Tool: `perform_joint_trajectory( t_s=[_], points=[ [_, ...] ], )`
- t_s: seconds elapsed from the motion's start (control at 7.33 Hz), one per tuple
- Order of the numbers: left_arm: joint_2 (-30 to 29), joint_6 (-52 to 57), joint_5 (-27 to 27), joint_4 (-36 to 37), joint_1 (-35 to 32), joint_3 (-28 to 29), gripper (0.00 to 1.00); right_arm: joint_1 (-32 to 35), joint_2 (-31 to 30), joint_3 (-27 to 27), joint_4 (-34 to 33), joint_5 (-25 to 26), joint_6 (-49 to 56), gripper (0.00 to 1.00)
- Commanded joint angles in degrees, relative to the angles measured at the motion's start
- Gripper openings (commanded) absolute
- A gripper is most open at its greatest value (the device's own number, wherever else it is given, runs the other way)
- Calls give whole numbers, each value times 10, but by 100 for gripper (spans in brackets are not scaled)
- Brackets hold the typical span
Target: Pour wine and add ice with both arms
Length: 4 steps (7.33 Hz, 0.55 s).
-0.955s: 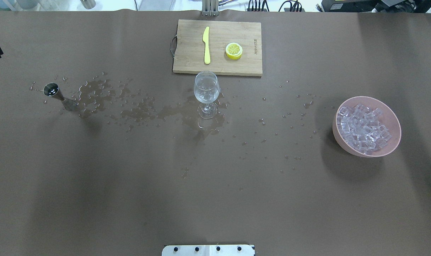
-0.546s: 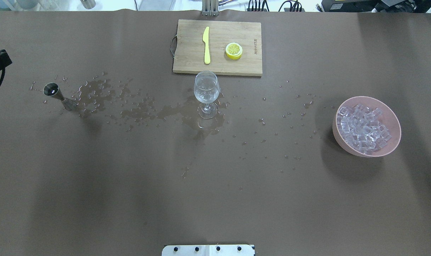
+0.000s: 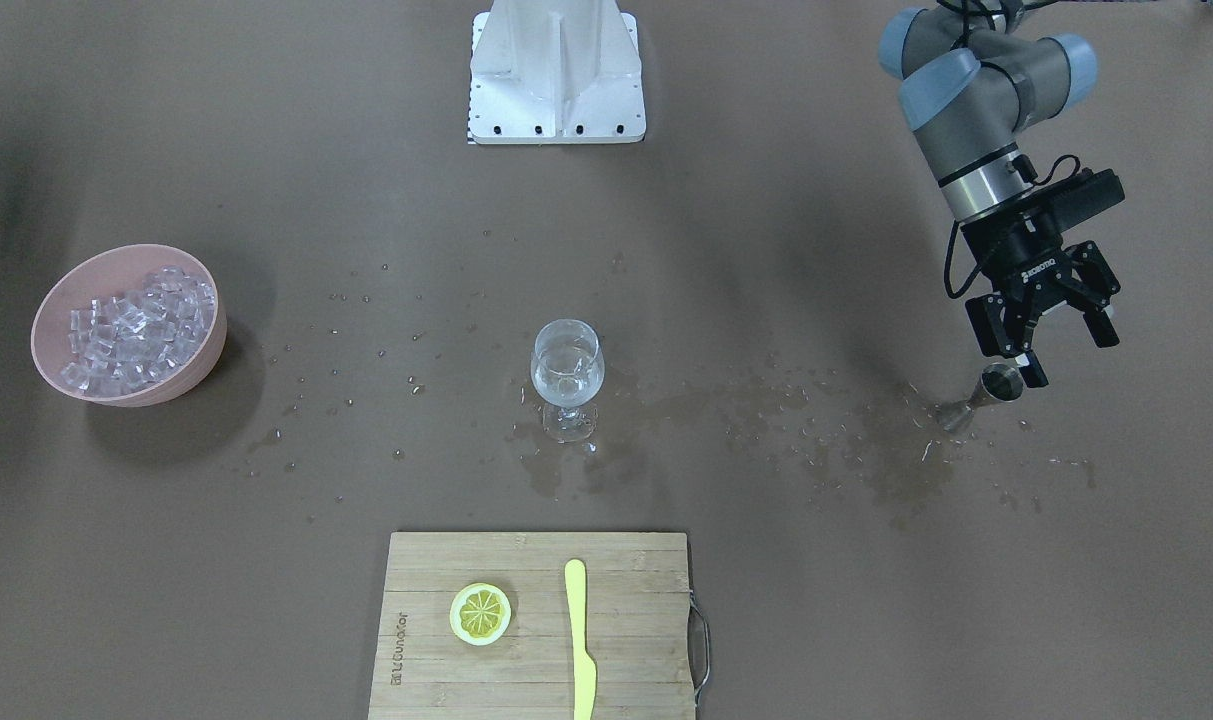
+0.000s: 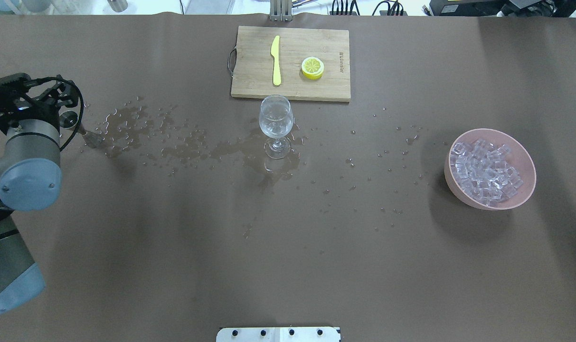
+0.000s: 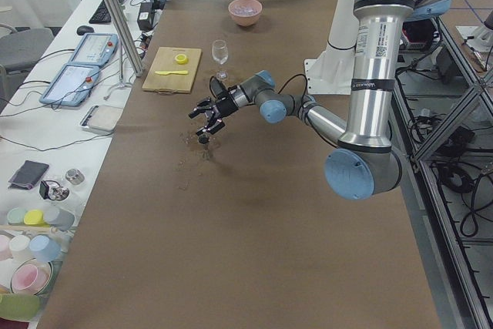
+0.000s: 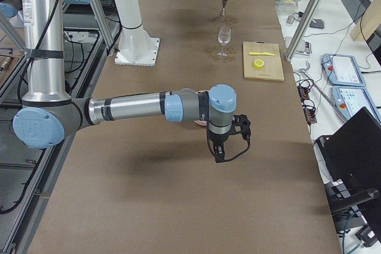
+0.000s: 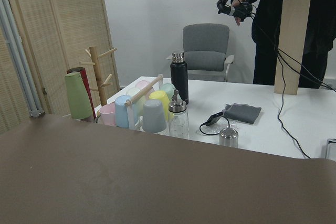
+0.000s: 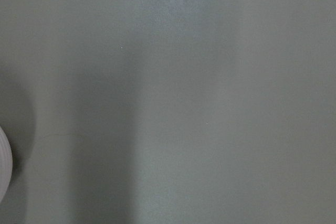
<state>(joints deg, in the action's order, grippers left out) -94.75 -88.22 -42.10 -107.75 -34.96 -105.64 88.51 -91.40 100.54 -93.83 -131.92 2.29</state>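
Left end effector [image 3: 1061, 350] above steel jigger [image 3: 986, 392]
Fingers [image 3: 1006, 330] spread; the jigger stands upright just beneath, mouth up. Right end effector [image 6: 229, 147]: grip cannot be told.

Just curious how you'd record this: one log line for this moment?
left gripper: open, near jigger | right gripper: state unclear | ice: in bowl | glass: upright

Robotics lab: pedestal-mounted arms [image 5: 370, 75], aluminium framing [image 5: 115, 17]

You have a brown desk [image 4: 288, 266] with a wine glass [image 4: 276, 124] standing in spilled liquid [image 4: 273, 167]. Just past the glass, away from the robot, lies a wooden cutting board [image 4: 250, 80]. A pink bowl [image 4: 455, 191] sits well off the glass's right, a steel jigger [image 3: 978, 397] well off its left.
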Motion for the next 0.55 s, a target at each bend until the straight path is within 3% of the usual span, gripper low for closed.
perform_joint_trajectory(
  t_s=[0.0, 0.41],
  points=[
    [-15, -41, 25, 2, 21, 46, 98, 0, 1, 0, 0, -1, 0, 100],
    [-26, -72, 49, -2, 41, 102, 98, 0, 2, -2, 0, 0, 0, 100]
  ],
)
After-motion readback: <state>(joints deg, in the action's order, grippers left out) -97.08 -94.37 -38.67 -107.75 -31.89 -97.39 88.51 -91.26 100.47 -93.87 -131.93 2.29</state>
